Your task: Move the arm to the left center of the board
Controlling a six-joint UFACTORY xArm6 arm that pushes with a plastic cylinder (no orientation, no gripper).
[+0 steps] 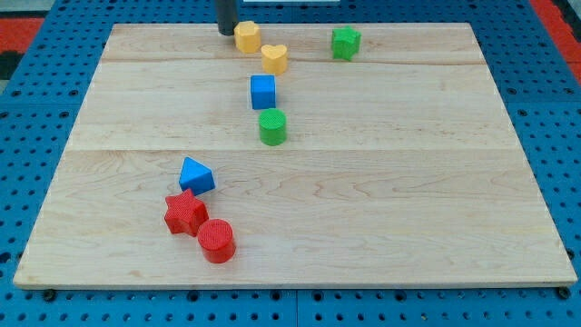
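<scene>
Board's (381, 209) top edge: my tip (226, 33) beside yellow block (247, 36)

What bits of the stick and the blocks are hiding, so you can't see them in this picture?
- Camera view: the dark rod's upper part is cut off by the view's top edge; only its lower end, my tip, shows, just left of the yellow hexagonal block.
- The arm itself is out of frame.
- Whether my tip touches that yellow block: too close to tell.
- The red star block and red cylinder block: touching or not, unclear.
</scene>
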